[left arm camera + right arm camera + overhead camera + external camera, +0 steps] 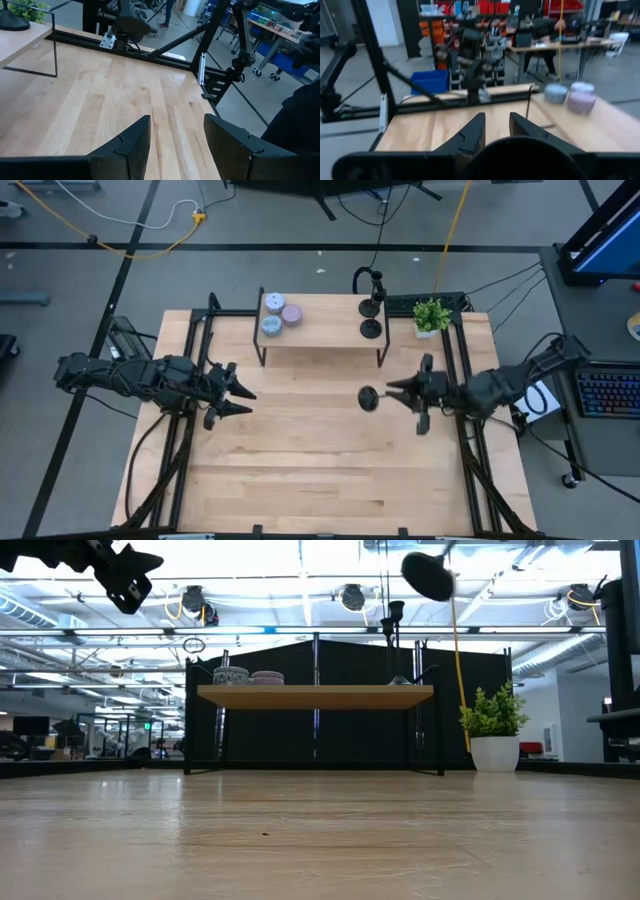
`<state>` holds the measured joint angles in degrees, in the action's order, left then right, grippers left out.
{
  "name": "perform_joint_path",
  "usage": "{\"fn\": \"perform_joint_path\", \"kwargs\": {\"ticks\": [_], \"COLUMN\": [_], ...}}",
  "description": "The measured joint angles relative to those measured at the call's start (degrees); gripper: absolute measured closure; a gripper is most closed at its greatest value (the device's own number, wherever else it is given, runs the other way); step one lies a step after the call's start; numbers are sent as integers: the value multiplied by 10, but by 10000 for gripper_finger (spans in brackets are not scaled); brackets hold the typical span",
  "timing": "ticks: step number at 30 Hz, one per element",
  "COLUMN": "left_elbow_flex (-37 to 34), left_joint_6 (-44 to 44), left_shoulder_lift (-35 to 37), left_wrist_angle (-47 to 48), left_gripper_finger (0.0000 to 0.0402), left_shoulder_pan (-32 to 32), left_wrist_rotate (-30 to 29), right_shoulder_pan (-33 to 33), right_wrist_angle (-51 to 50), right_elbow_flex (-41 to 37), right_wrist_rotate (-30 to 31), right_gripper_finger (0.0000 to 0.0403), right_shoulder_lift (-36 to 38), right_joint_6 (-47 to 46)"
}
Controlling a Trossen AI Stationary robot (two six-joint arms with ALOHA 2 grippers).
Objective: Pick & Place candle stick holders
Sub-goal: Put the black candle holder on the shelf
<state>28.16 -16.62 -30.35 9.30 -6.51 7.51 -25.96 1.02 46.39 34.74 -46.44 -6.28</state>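
Observation:
Two black candle stick holders (371,307) (371,329) stand on their disc bases at the right end of the small wooden shelf (320,335). A third holder (368,397) is in my right gripper (392,392), which is shut on it, high above the table's middle right. It shows in the low view (428,575) near the top. My left gripper (240,395) is open and empty, raised over the table's left side; it also shows in the left wrist view (177,130). My right gripper holds the candle stick holder by the stem end (383,393), with its fingers about level and coming from the table's right. The round disc base (367,398) sticks out past the fingertips toward the table's left. The holder lies on its side, lifted clear of the table. The fingers hide the exact place of contact.
Three pastel candle tins (280,315) sit at the shelf's left end. A small potted plant (432,315) stands at the far right, beside the shelf. The wooden table (320,470) lies bare in front of the shelf. People sit at desks in the room beyond.

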Motion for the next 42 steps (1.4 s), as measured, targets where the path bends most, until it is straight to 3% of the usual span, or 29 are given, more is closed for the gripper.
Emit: {"fn": "perform_joint_path", "kwargs": {"ticks": [8,17,27,39,42], "left_elbow_flex": [0,0,0,0,0], "left_joint_6": [16,19,16,16,21], "left_shoulder_lift": [0,0,0,0,0], "left_wrist_angle": [0,0,2,4,4], "left_gripper_finger": [213,213,213,213,213], "left_shoulder_pan": [0,0,0,0,0], "left_wrist_rotate": [0,0,1,2,2], "right_shoulder_pan": [148,281,366,467,488], "right_wrist_angle": [3,-77,-185,-208,-211], "right_elbow_flex": [93,303,504,556,556], "right_wrist_rotate": [-114,-184,-199,-203,-241], "right_gripper_finger": [327,325,321,320,326], "right_shoulder_lift": [-54,-192,-360,-455,-472], "right_joint_6": [89,172,195,189,167]}}
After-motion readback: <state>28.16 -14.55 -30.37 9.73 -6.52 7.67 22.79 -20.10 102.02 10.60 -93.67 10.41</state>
